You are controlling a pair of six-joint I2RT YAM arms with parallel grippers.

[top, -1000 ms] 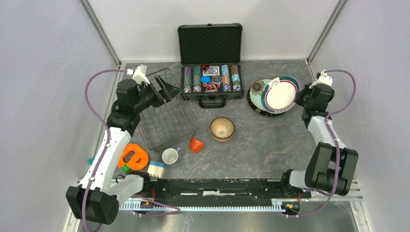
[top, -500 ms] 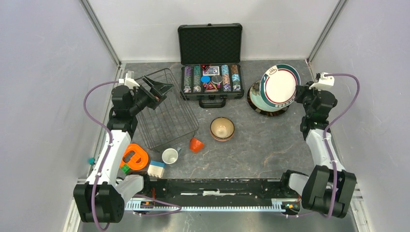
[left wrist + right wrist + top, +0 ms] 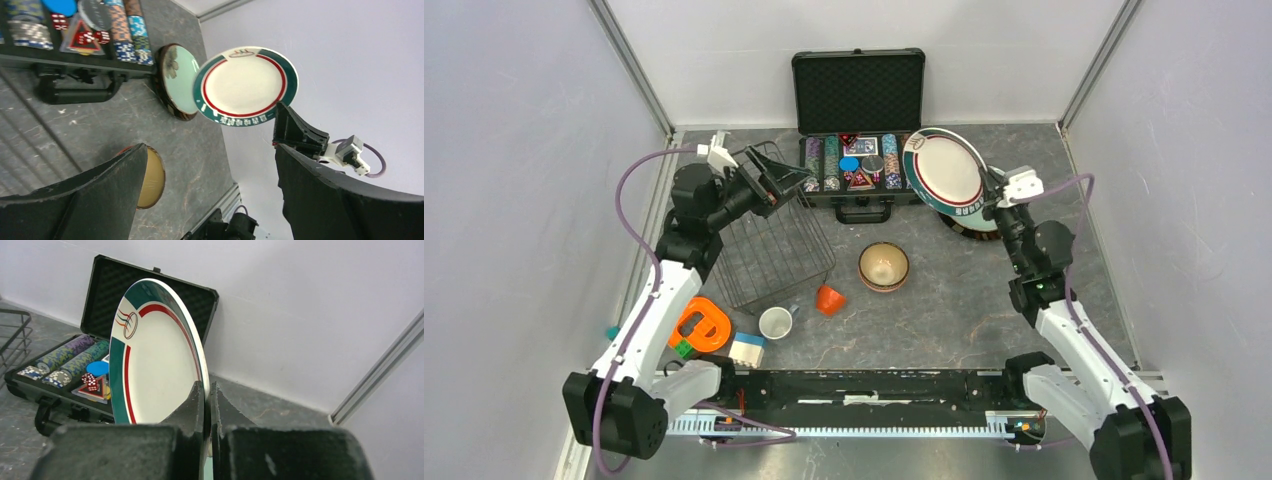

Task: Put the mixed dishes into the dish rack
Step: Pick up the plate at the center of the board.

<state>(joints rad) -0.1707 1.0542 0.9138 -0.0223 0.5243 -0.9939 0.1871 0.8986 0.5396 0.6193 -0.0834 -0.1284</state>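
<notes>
My right gripper (image 3: 990, 196) is shut on the rim of a white plate with a green and red border (image 3: 944, 170) and holds it tilted in the air near the poker case; it also shows in the right wrist view (image 3: 155, 360) and the left wrist view (image 3: 245, 86). The remaining plates (image 3: 969, 226) lie stacked on the table; the teal flower plate (image 3: 181, 80) is on top. The tan bowl (image 3: 883, 266), an orange cup (image 3: 829, 299) and a white cup (image 3: 775, 323) sit mid-table. My left gripper (image 3: 776, 180) is open and empty over the far edge of the black wire dish rack (image 3: 769, 246).
An open black case of poker chips (image 3: 860, 160) stands at the back centre. An orange ring toy (image 3: 699, 324) and a white-and-blue block (image 3: 746, 349) lie at the near left. Grey walls close in both sides.
My right arm has carried the white plate leftward, off the stack toward the poker case. My left gripper has shifted slightly right over the rack.
</notes>
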